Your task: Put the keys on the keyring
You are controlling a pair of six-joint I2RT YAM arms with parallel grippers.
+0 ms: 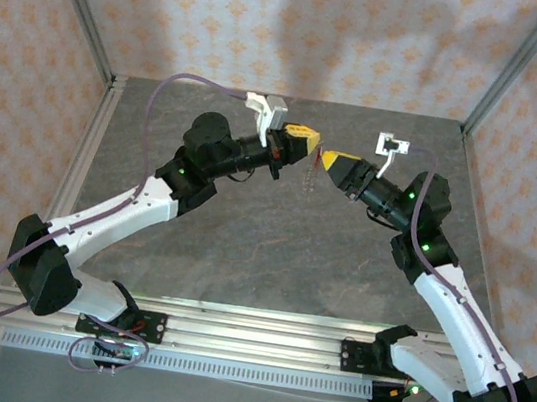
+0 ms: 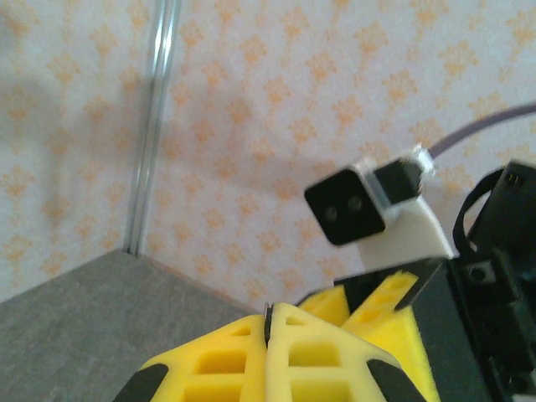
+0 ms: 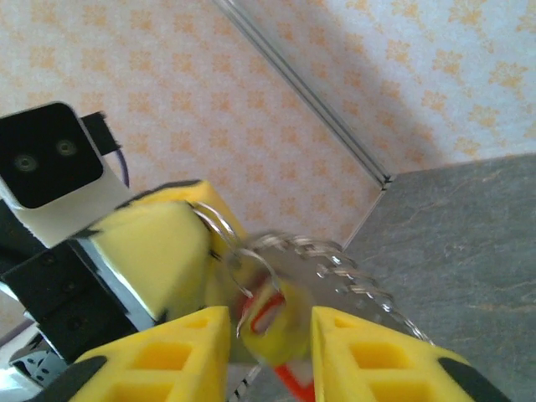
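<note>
Top view, left gripper [image 1: 308, 136]: clamped shut, tip turned toward the other arm, above the far middle of the table [image 1: 240, 257].
Top view, right gripper [image 1: 328, 157]: nearly tip to tip with the left gripper; gap between the fingers too small to read here.
Top view, keyring [image 1: 310, 174]: thin strand hanging between the two tips, clear of the table.
Left wrist view, grip: fingers pressed together on a thin dark sliver, judged to be the keyring wire.
Right wrist view, right gripper: fingers parted.
Right wrist view, key [image 3: 289, 381]: red part low in the gap between the parted fingers, blurred; contact with either finger impossible to tell.
Right wrist view, keyring: wire loop coming out at the left gripper's tip, up and left of the key; chain [image 3: 352, 276] trailing right.
Deciding relation: keyring just above the key, pinned by the left gripper; right gripper nearer the key.
Threading: whether already done, cannot tell.
</note>
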